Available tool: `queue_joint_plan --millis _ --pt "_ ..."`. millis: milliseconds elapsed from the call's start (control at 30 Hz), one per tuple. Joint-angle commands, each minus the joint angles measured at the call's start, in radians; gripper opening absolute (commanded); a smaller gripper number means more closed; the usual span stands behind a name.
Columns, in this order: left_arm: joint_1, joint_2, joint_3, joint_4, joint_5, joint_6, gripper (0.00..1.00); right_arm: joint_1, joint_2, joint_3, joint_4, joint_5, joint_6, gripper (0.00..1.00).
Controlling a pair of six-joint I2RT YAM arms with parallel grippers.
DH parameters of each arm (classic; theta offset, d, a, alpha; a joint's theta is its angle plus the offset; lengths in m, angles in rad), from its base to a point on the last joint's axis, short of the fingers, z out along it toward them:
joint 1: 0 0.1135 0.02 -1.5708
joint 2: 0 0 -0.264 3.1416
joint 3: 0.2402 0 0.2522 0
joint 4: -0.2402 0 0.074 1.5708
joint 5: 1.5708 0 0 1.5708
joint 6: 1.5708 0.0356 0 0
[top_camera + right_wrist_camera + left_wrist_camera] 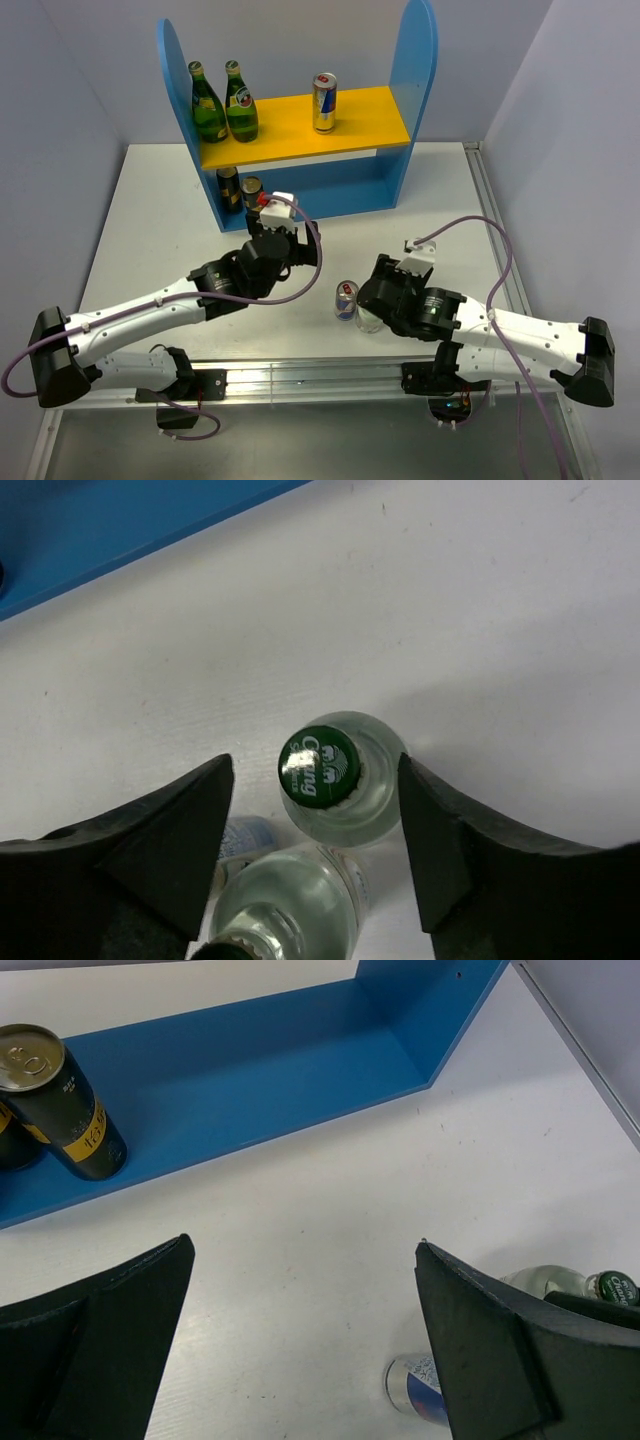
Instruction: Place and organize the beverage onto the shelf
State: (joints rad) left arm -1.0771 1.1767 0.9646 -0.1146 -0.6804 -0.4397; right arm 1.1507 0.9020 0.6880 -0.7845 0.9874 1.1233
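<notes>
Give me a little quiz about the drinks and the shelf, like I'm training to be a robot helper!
1. How many green bottles stand on the yellow board of the shelf?
2. True or false: the two dark cans sit on the lower level of the shelf.
3. What stands between the fingers of the right gripper?
A) a clear bottle with a green cap
B) a dark can
C) nothing at all

Key: 1) two; 2) true; 3) A.
</notes>
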Motion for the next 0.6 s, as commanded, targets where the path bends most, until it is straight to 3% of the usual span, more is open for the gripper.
queue_joint_plan --millis 0,433,500,567 --pt "-0.006 -0.04 -0.012 0.035 -0.028 -0.014 0.99 -0.034 0.012 0.019 0.094 0.056 -0.033 0.72" --pt "-0.006 -0.066 -0.05 0.03 -0.041 -0.019 0.99 -0.132 0.032 -0.044 0.202 0.004 -0.1 0.42" --pt "-0.006 -0.069 -0.053 0.033 -0.042 -0.019 0.99 -0.144 0.035 -0.054 0.22 -0.009 -0.108 0.31" --pt "-0.006 -0.068 -0.056 0.035 -0.042 -0.021 0.99 -0.155 0.044 -0.061 0.222 -0.015 -0.106 0.15"
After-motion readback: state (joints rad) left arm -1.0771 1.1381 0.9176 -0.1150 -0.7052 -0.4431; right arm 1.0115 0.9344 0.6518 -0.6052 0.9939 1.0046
